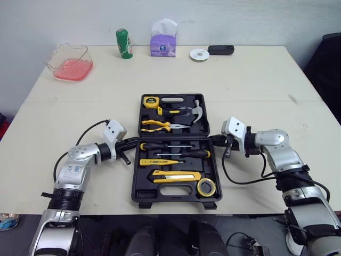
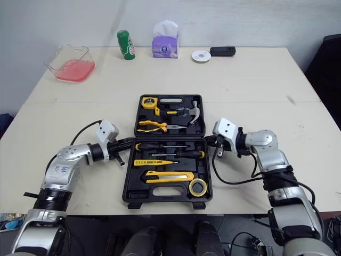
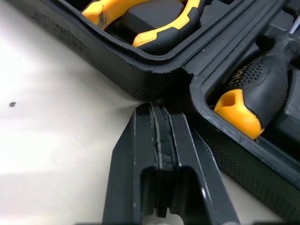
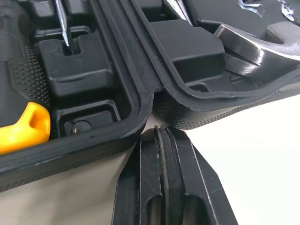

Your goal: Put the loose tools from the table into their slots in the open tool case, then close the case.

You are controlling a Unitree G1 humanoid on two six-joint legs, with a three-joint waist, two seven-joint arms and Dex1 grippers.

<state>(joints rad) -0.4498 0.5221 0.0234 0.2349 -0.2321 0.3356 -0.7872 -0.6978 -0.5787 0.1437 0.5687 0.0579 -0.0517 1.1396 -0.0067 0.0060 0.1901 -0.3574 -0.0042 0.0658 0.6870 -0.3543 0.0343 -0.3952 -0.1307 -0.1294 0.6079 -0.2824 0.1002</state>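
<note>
Well — stippled black plastic case (image 3: pixel 93 57)

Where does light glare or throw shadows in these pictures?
Right wrist view: the steel hammer head glints with white highlights. Left wrist view: the tool case throws a soft shadow onto the table along its wall.

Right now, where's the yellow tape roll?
In the head views, the yellow tape roll sits in the near right corner of the open tool case, just right of the yellow utility knife.
</note>
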